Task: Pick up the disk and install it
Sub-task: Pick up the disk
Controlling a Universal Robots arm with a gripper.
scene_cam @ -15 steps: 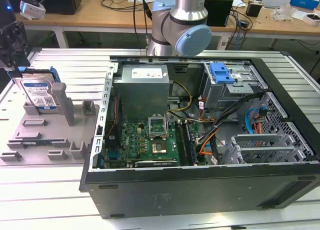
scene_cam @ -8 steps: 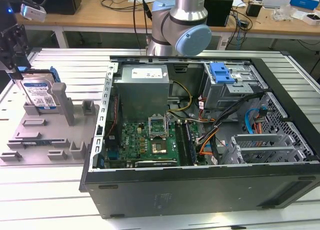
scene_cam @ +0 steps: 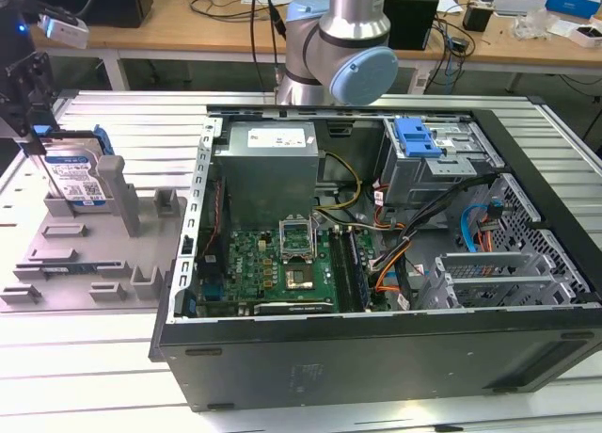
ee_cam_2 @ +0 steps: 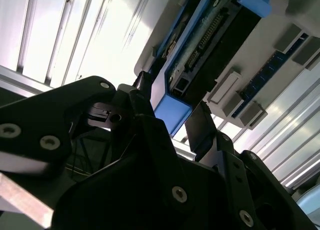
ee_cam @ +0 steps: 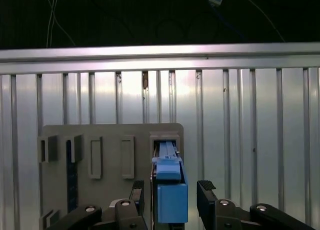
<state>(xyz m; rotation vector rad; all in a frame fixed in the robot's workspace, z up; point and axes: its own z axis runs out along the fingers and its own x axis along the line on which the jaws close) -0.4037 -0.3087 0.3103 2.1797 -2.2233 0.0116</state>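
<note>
First wrist view, lower middle: the gripper (ee_cam: 171, 189) is spread wide, straddling the disk (ee_cam: 171, 202), which stands on edge in the grey rack (ee_cam: 110, 135). I judge this the pick-up step, with nothing gripped yet. Closing calls for a square, centred squeeze.

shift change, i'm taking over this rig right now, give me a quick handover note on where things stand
The gripper: jaws open, one on each side of the disk at its blue end. In the first wrist view a gap shows beside one of them, so there is no grip yet.
The disk stands on edge in the grey holder tray at the exterior view's left, outside the computer case.
Done: the gripper is lined up over the disk.
Left: the disk is not lifted and not installed. The case lies with its side open.
</note>
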